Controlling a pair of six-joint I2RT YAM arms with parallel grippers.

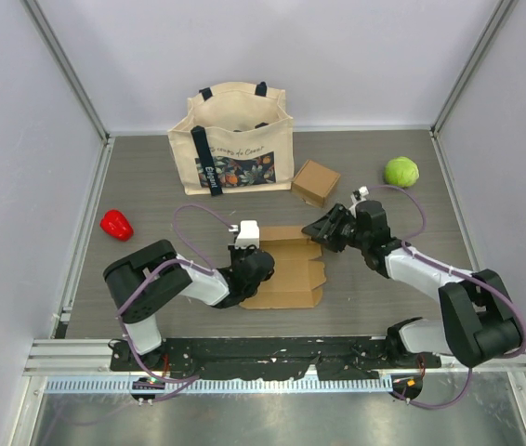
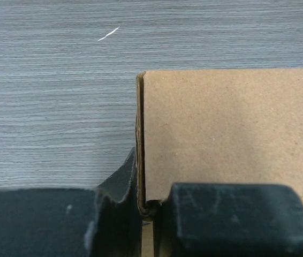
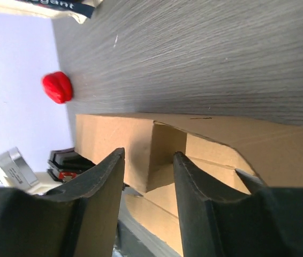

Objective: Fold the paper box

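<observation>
The brown paper box (image 1: 291,277) lies mid-table, partly folded, with its far part raised and flaps spread flat toward me. My left gripper (image 1: 264,265) is at the box's left side, shut on a raised cardboard wall. In the left wrist view the wall's edge (image 2: 139,134) runs down between the closed fingers of the gripper (image 2: 147,206). My right gripper (image 1: 317,229) is at the box's far right corner, open. In the right wrist view the gripper (image 3: 149,155) frames the box's raised corner (image 3: 141,139) in its gap, and I cannot tell if it touches.
A cream tote bag (image 1: 232,139) stands at the back. A small closed brown box (image 1: 316,182) sits right of it. A green ball (image 1: 401,171) lies at the far right, and a red pepper (image 1: 116,224) at the left, also in the right wrist view (image 3: 57,87).
</observation>
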